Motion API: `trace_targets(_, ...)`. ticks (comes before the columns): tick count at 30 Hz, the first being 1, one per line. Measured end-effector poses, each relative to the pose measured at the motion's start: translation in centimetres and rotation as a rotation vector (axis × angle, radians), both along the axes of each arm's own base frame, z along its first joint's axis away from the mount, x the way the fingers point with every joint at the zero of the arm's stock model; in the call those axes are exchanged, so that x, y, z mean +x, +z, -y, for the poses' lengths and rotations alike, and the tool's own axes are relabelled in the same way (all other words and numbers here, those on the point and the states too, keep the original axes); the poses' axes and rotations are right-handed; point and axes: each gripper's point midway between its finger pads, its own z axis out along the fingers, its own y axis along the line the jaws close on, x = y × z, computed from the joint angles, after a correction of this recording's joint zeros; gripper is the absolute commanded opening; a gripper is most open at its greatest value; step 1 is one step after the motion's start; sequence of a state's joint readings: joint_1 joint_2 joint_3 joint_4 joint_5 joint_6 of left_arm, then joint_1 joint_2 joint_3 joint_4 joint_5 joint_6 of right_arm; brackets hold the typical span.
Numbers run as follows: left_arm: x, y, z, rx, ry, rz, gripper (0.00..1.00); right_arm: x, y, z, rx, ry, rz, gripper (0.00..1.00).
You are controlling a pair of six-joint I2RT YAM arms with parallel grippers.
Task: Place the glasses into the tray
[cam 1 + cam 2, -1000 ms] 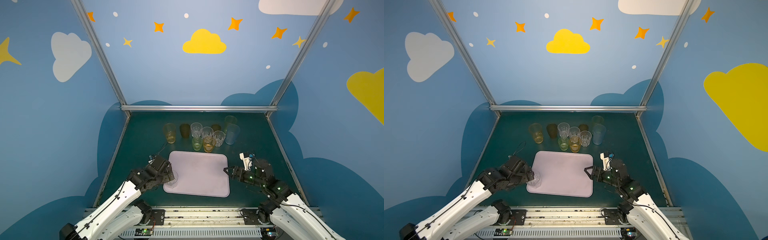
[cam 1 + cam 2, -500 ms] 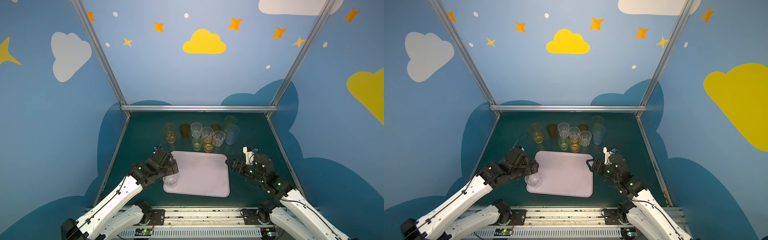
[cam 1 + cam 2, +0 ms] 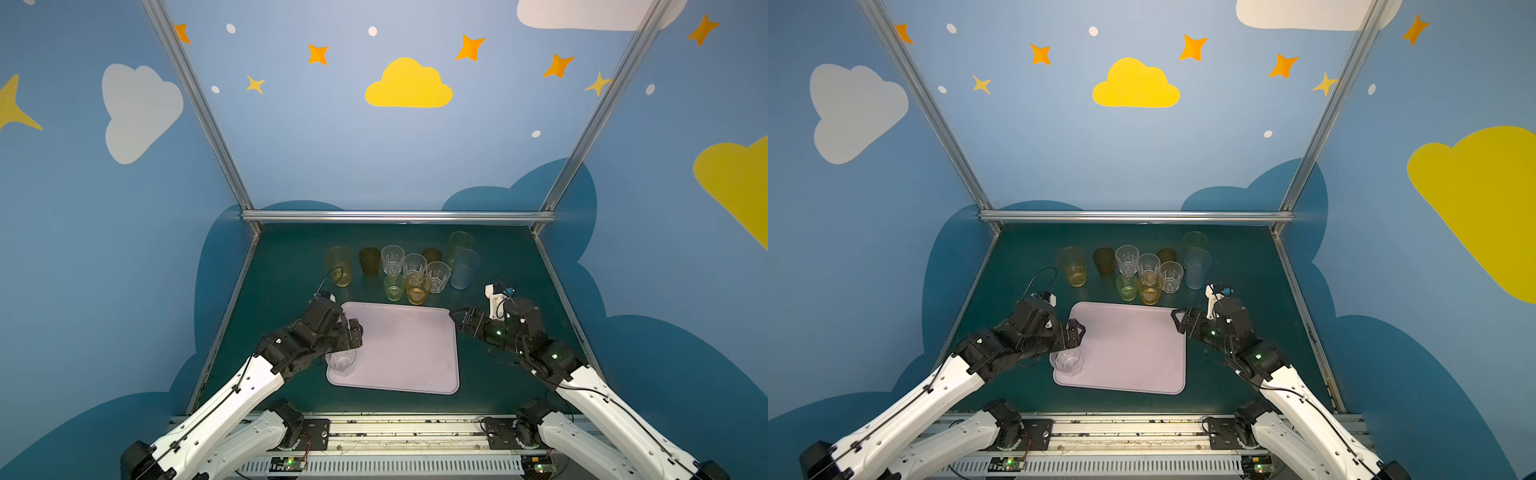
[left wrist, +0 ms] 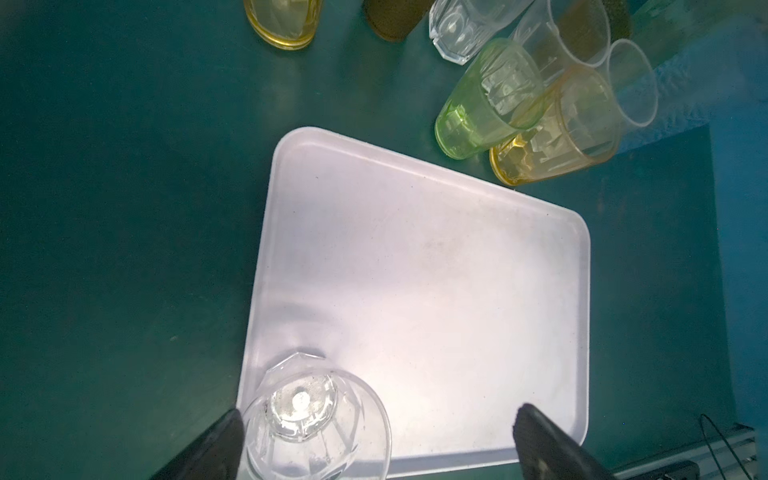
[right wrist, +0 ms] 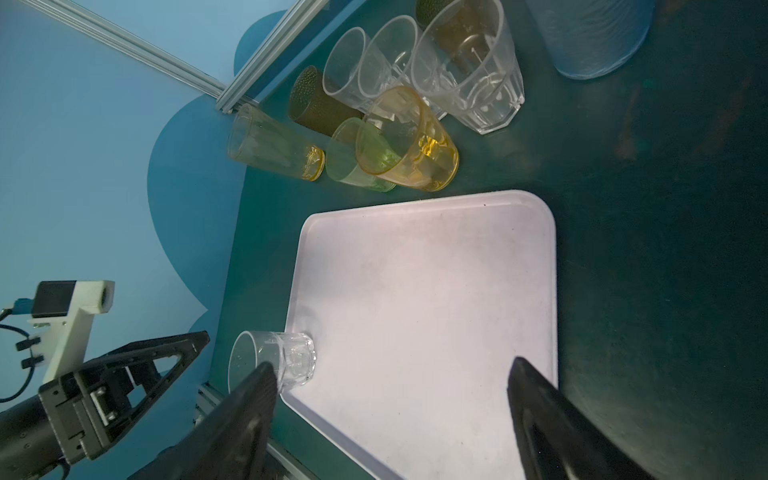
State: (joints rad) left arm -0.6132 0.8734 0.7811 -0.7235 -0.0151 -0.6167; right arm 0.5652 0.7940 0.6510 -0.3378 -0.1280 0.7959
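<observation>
One glass (image 3: 341, 362) sits in the tray (image 3: 409, 353) beneath the wide left gripper (image 3: 354, 329); the wide, empty right gripper (image 3: 458, 319) should fetch another ahead.

A clear faceted glass (image 4: 309, 419) is standing upright in a corner of the pale lilac tray (image 4: 436, 270), just beside one finger of the left tool (image 4: 378, 411), whose jaws are standing wide apart. Past the tray's opposite edge, a green glass (image 4: 478, 112) and an orange glass (image 4: 557, 137) are sitting together on the tabletop (image 4: 124, 208).

Tray (image 3: 407, 349) lies mostly bare; one clear glass (image 3: 341, 361) blocks its near-left corner, other glasses (image 3: 417, 286) crowd its far edge
</observation>
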Motion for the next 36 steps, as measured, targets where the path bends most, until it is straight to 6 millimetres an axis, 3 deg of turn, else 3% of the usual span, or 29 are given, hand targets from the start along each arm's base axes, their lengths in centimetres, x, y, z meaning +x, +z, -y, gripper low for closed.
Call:
trace_targets(7, 0.4, 0.8, 1.0, -0.038, -0.039, 0.032, 1.00, 2.1, 2.5, -1.3, -0.009, 0.005, 0.026, 0.86)
trace_targets(16, 1.6, 0.9, 2.3, -0.063, -0.060, 0.053, 1.00, 5.5, 3.0, -3.5, -0.065, 0.020, -0.016, 0.86)
trace_targets(29, 3.7, 2.1, 2.8, -0.090, -0.029, 0.154, 1.00, 12.4, 0.2, -7.9, -0.193, 0.048, -0.134, 0.83)
trace_targets(36, 3.9, 3.5, 2.3, -0.095, -0.019, 0.216, 1.00, 14.5, -0.7, -9.3, -0.299, 0.051, -0.156, 0.81)
